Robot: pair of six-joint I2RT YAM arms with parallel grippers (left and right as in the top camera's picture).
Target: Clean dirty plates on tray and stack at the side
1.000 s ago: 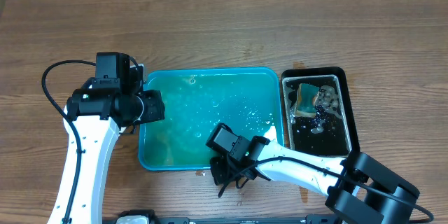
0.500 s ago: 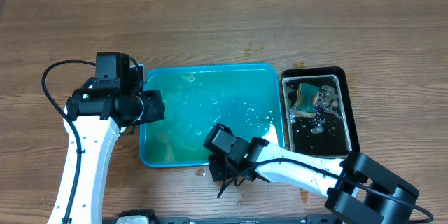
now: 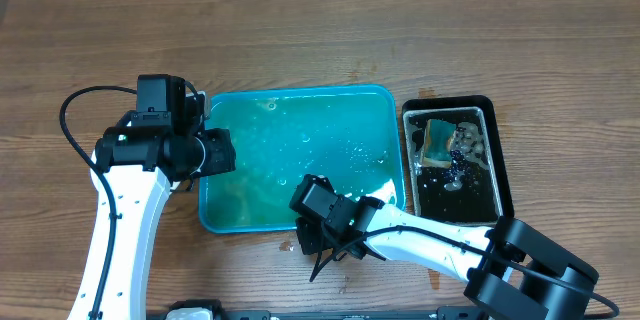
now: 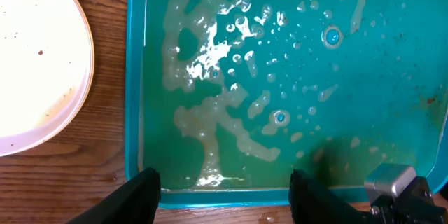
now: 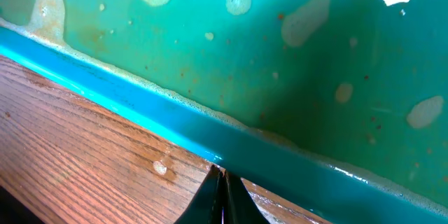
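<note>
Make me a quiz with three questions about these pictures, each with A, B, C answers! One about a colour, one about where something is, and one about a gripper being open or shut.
1. What colour is the tray?
A. red
B. teal
C. white

2. Where is the plate?
A. in the tray
B. on the table, beside the tray
C. held in a gripper

3. How is the left gripper?
A. open, holding nothing
B. shut on the plate
C. shut on the tray

Answers:
1 B: its floor and rim are teal under the suds.
2 B: the left wrist view shows it lying on the wood outside the tray's rim.
3 A: its two fingers stand wide apart and grip nothing.
</note>
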